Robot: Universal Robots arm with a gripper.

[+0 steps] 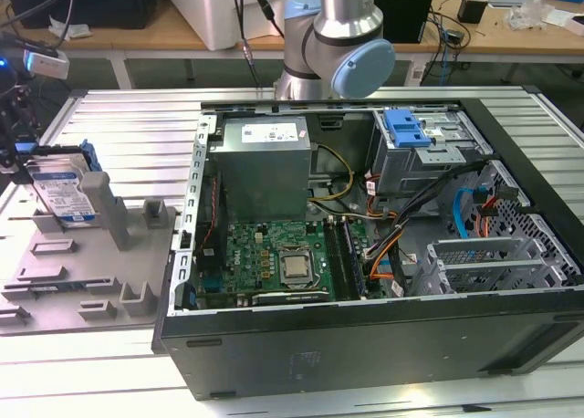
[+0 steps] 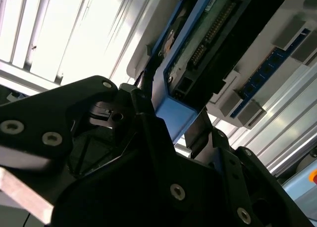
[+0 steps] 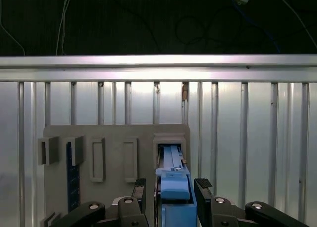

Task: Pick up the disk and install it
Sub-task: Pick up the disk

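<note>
Disk (image 1: 62,194) stands on its edge in a slot of the grey holder (image 1: 100,263), at the exterior view's left, well apart from the open computer case (image 1: 365,254). My gripper (image 3: 172,186) is at its top end. My fingers (image 3: 140,188) are a little apart, one on each side of the blue bracket (image 2: 171,115). Thin gaps show in the first wrist view, so I am not holding it. I think the disk is hard, stiff and a bit heavy, and a bump could break it. Its metal face looks slippery. The blue bracket end seems the best place to pinch, flat on both sides.
</note>
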